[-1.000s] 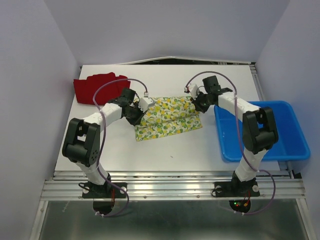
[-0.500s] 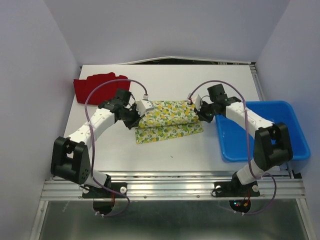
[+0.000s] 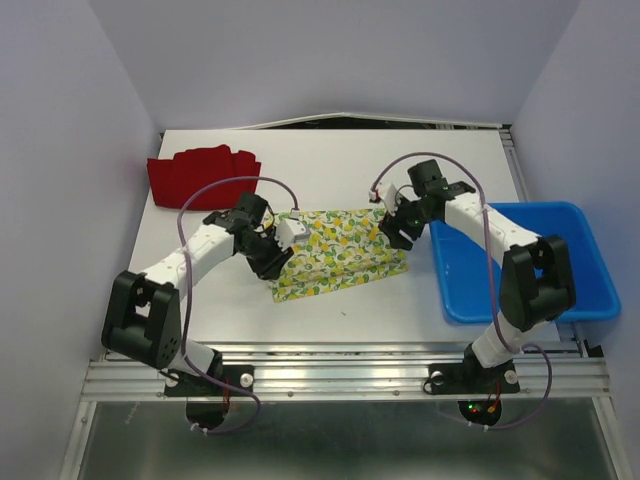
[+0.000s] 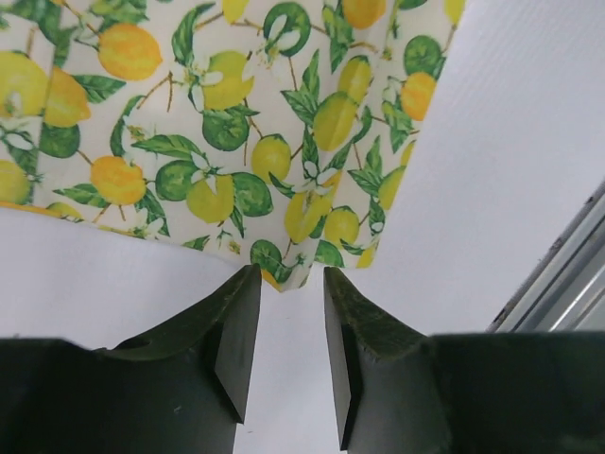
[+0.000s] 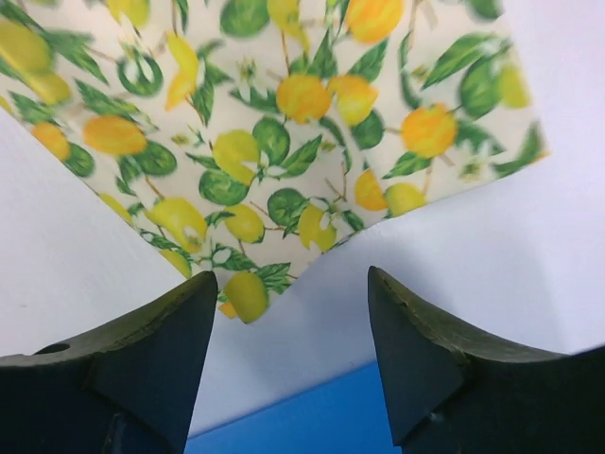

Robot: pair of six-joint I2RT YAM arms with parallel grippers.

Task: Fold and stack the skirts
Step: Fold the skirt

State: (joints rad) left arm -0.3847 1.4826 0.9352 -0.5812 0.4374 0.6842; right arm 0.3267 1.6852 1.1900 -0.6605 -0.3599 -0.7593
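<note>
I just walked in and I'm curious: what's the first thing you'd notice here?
The lemon skirt, bright yellow and green, lies in the middle of the white table. A red skirt sits at the far left corner, and a blue bin at the right edge.

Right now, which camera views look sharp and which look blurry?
Left wrist: sharp, with the print on the lemon skirt crisp right to its edge. Right wrist: the same print looks soft and smeared, most of all toward the top of the picture. Top external: in focus and evenly lit, with only faint shadows on the table.
</note>
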